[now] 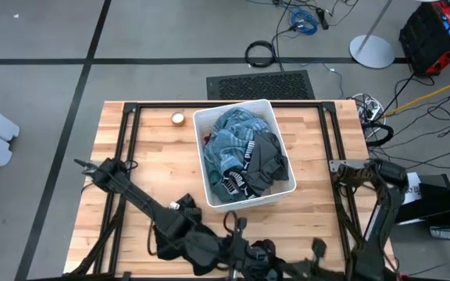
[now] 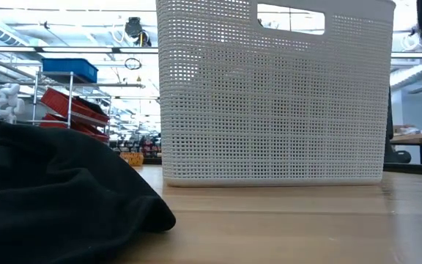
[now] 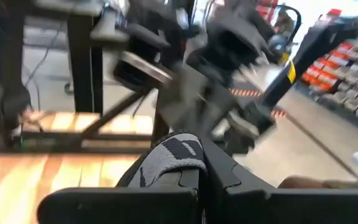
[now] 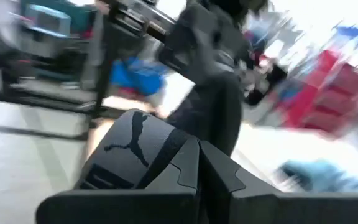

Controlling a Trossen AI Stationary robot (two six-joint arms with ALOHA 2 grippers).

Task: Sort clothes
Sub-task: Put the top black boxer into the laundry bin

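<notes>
Two tools, left tool [image 1: 237, 234] and right tool [image 1: 316, 251], each clamp shut on a dark garment [image 1: 201, 248] at the worktop [image 1: 147, 140] edge; beyond them sits the bin [image 1: 287, 160] of clothes [image 1: 244, 152], soft, light, best pinched at a fold.

Workshop; parts shelves [image 2: 68, 103], floor cables [image 1: 303, 19]

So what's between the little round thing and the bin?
Nothing. In the high view, only bare wood separates the round thing from the bin.
</notes>
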